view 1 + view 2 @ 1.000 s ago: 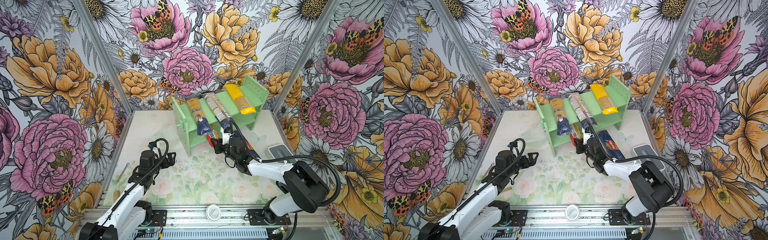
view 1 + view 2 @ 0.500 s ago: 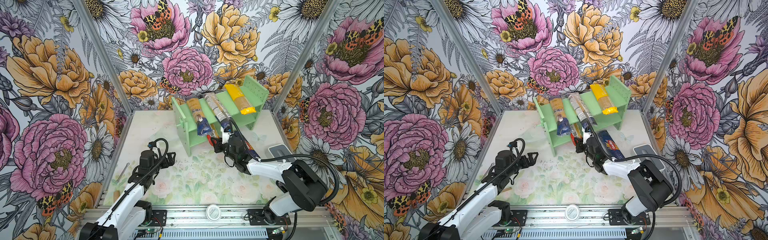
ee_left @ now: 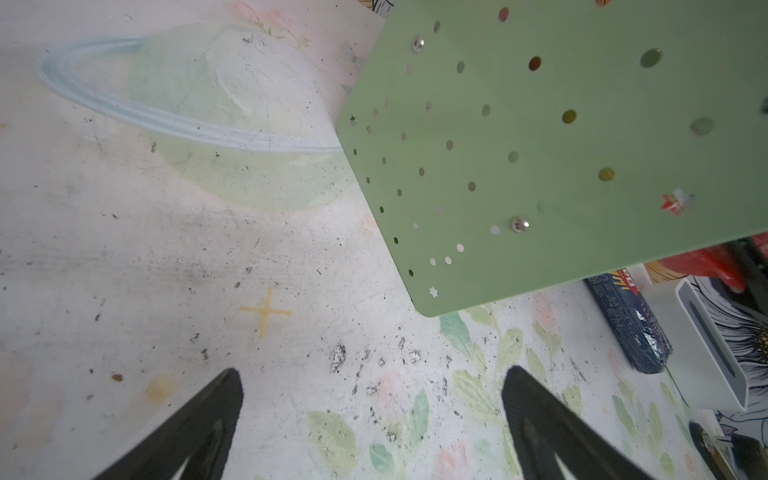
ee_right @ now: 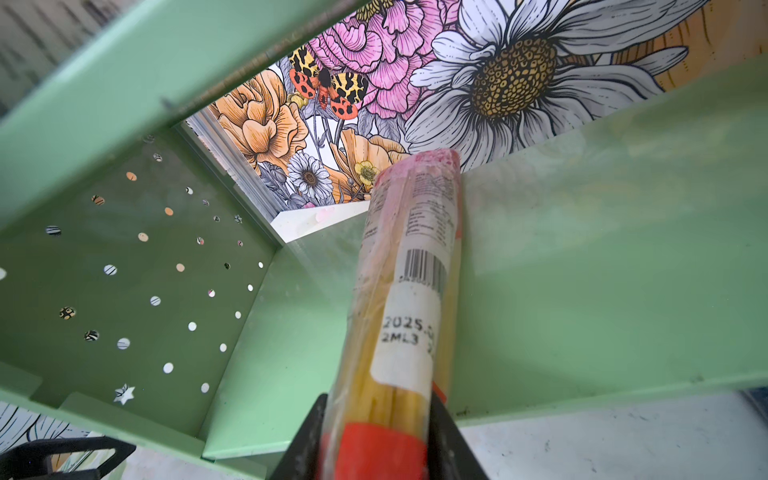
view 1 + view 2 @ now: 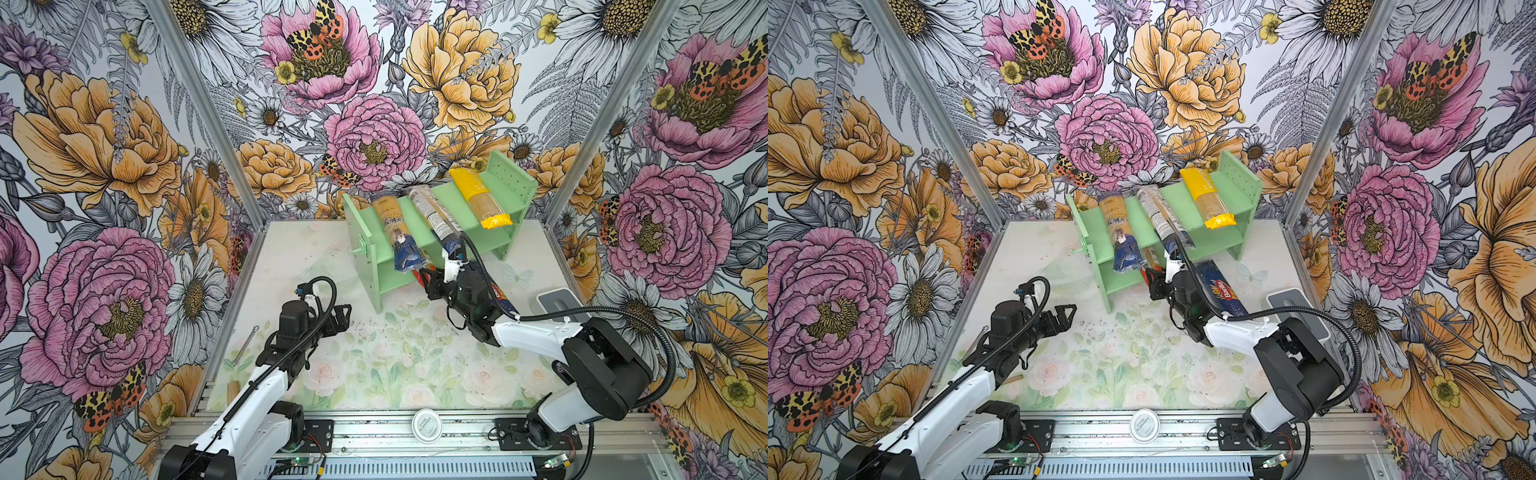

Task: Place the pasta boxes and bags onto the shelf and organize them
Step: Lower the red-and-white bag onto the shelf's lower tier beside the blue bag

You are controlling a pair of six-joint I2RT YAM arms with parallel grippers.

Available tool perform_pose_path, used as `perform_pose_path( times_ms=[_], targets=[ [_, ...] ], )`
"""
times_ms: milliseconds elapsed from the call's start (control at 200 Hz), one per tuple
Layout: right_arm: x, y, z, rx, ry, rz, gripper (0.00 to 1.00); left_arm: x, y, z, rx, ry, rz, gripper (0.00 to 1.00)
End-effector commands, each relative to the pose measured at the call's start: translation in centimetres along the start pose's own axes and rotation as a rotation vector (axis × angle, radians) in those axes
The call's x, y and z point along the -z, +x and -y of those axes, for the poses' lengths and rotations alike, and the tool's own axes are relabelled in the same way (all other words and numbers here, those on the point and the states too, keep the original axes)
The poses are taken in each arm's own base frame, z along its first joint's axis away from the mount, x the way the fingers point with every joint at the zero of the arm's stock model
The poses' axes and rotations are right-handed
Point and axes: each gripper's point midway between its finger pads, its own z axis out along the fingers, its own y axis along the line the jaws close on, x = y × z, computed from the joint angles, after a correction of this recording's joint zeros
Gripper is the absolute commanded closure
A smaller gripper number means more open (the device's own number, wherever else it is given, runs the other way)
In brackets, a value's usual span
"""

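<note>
Spaghetti pack [image 4: 409,291], red-ended, rests front-to-back on the lower board of the green shelf [image 4: 582,270], near end pinched in the right claw [image 4: 377,419]; light, slick-wrapped, likely brittle, it seems safest gripped across its width.

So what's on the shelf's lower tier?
One red pack lies on the lower tier, near end in the right gripper; the tier beside it looks bare. The far right end cannot be fully checked: the upper tier covers most of it in both top views.

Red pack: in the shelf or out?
Mostly in: red pack lies on the lower board of the shelf, near end in the right hand.
</note>
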Motion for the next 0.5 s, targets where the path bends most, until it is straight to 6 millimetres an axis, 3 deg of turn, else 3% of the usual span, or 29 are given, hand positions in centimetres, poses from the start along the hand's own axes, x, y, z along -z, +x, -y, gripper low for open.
perform_pose_path(
  times_ms=[0, 495],
  targets=[
    [0.1, -5.0, -2.2, 0.017, -0.059, 0.173, 0.62, 0.1, -0.2, 0.2, -0.001, 0.018, 0.008, 0.01],
    [1.9, -1.9, -1.2, 0.087, -0.032, 0.062, 0.50, 0.1, 0.0, 0.0, -0.002, 0.011, 0.004, 0.01]
  ],
)
